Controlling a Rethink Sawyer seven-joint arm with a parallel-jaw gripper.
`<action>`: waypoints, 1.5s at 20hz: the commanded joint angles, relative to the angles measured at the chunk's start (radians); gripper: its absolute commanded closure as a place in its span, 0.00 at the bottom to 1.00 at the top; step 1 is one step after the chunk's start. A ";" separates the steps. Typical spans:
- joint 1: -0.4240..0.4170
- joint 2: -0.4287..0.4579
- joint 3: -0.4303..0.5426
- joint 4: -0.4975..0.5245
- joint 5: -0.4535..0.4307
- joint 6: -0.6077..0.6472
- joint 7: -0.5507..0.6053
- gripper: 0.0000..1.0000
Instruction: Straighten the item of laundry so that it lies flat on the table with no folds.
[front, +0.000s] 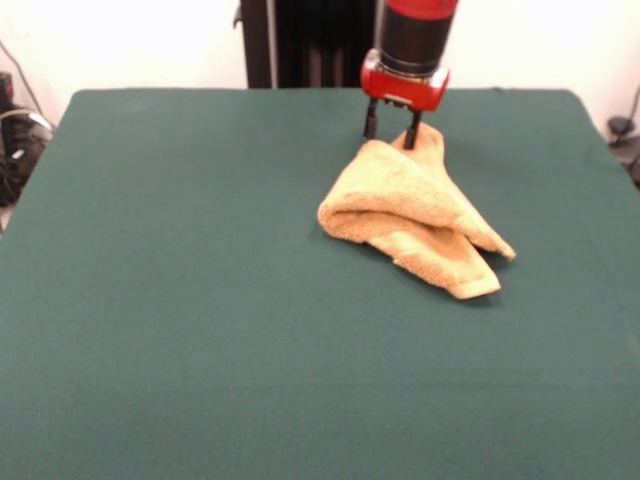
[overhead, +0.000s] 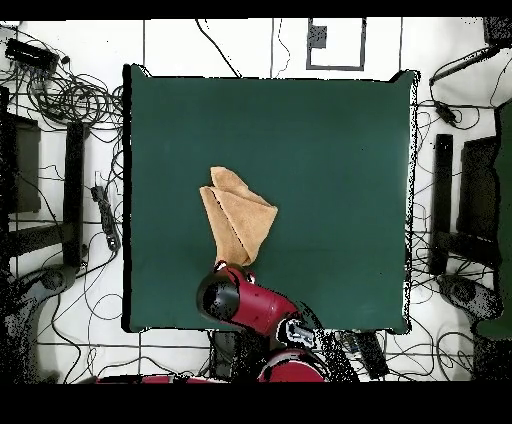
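At the table's (front: 150, 300) far side, our gripper (front: 391, 128) stands wide open, one finger touching the towel's (front: 410, 205) raised corner; grip unclear, so it may slip.

fuzzy terry towel (front: 410, 205), matt felt table (front: 200, 300)

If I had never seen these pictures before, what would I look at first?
Probably the golden-tan towel, bunched and folded over itself on the big dark green table, a bit right of the middle in the front view. Next comes the red and black gripper, hanging down at the towel's far corner with its jaws apart, one of them right at the cloth. From overhead, tangled cables lie on the floor all around the table.
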 joint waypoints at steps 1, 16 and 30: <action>0.014 -0.033 0.098 0.021 0.024 0.070 0.200 0.00; 0.086 -0.148 0.056 -0.006 0.053 0.224 0.211 0.00; 0.037 -0.069 0.043 -0.016 0.023 0.181 0.175 0.00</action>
